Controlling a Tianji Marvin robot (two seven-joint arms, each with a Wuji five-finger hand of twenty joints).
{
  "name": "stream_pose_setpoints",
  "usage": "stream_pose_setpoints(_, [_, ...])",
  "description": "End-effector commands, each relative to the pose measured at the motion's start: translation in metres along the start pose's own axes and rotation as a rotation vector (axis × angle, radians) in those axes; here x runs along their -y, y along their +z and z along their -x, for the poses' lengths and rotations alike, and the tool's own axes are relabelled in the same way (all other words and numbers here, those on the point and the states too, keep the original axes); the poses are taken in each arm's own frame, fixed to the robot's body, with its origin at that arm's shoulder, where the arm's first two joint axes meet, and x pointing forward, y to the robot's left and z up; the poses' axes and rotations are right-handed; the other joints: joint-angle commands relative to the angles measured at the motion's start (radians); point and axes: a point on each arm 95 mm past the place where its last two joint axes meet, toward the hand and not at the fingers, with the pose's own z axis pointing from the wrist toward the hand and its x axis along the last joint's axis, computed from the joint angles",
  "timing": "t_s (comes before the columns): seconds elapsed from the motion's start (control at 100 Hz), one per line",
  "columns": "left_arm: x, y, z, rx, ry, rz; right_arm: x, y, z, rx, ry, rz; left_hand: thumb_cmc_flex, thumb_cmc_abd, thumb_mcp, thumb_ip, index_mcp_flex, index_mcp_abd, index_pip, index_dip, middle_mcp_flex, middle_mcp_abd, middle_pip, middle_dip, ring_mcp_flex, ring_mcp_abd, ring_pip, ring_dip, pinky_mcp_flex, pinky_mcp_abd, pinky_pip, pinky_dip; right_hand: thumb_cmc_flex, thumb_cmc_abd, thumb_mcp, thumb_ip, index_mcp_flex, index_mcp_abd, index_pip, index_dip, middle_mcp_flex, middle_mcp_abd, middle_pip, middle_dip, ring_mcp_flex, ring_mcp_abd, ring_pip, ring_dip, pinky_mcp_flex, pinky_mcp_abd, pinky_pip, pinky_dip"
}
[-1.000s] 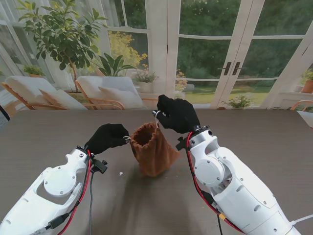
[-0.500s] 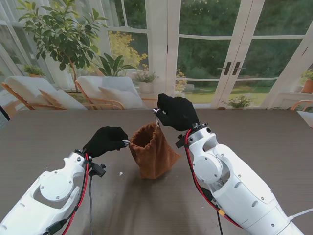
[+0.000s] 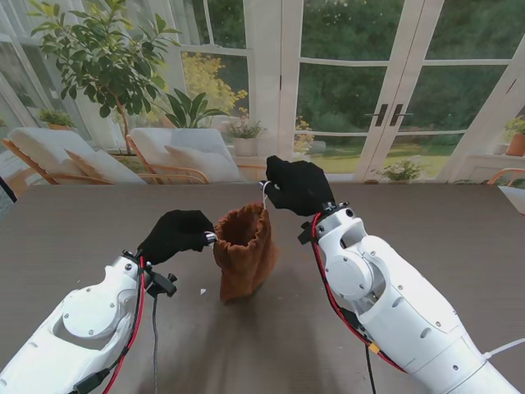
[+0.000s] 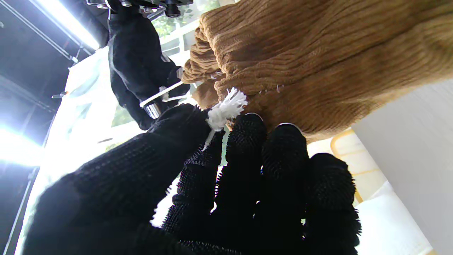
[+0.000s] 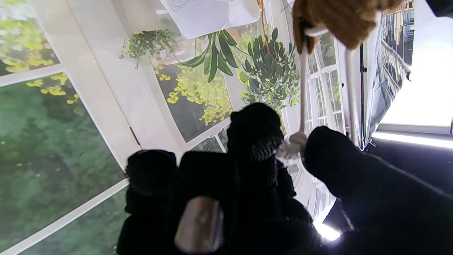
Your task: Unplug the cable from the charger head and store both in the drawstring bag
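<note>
The brown corduroy drawstring bag (image 3: 243, 253) hangs from both hands above the middle of the table (image 3: 459, 238), its mouth partly gathered. The left hand (image 3: 175, 233) pinches the frayed white end of the left drawstring (image 4: 225, 107) at the bag's rim, while the right hand (image 3: 299, 187) grips the right drawstring (image 5: 302, 85), stretched straight from the bag's far edge. Cable and charger head are not visible.

Drawstring bag (image 3: 244, 250): tan ribbed cloth, corduroy-like, matt, soft folds at the gathered mouth. Drawstring (image 4: 226, 106): white cord, frayed fluffy tuft at the fingertips; second cord end (image 5: 292, 148) knotted, white, between thumb and finger. Left hand (image 3: 176, 232) and right hand (image 3: 300, 186): black knit gloves, matt, nubbed rough texture on the finger pads (image 4: 244, 141). Arm shells (image 3: 385, 304): glossy white plastic. Table (image 3: 459, 238): dark, matt, fine grain.
</note>
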Motion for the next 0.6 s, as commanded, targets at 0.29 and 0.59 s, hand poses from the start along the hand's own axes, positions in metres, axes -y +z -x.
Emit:
stream_pose_setpoints(0.29, [-0.001,-0.003,-0.013,-0.047,-0.026,0.038,-0.002,0.009,0.011,-0.022,-0.079,-0.048,0.006,0.018,0.045,-0.026,0.102,-0.062,0.14,0.063,0.026,-0.004,0.021,0.018,0.044,-0.028,0.017,0.024,0.018,-0.055,0.047,-0.023,0.01,0.008,-0.001,-0.015,0.001,-0.014,0.016,0.032,0.06,0.084,-0.014,0.014,0.008,-0.123,0.047,0.011,0.478,-0.026,0.038,0.024])
stream_pose_setpoints(0.59, [0.002,-0.011,-0.019,-0.067,-0.055,0.029,-0.003,0.01,0.018,-0.084,-0.139,-0.098,0.005,0.022,0.046,-0.026,0.101,-0.06,0.143,0.068,0.029,-0.004,0.025,0.022,0.05,-0.03,0.018,0.03,0.017,-0.055,0.049,-0.028,0.007,0.013,-0.006,-0.016,-0.004,-0.023,0.017,0.037,0.059,0.076,-0.021,0.015,0.009,-0.135,0.042,0.01,0.478,-0.036,0.034,0.022])
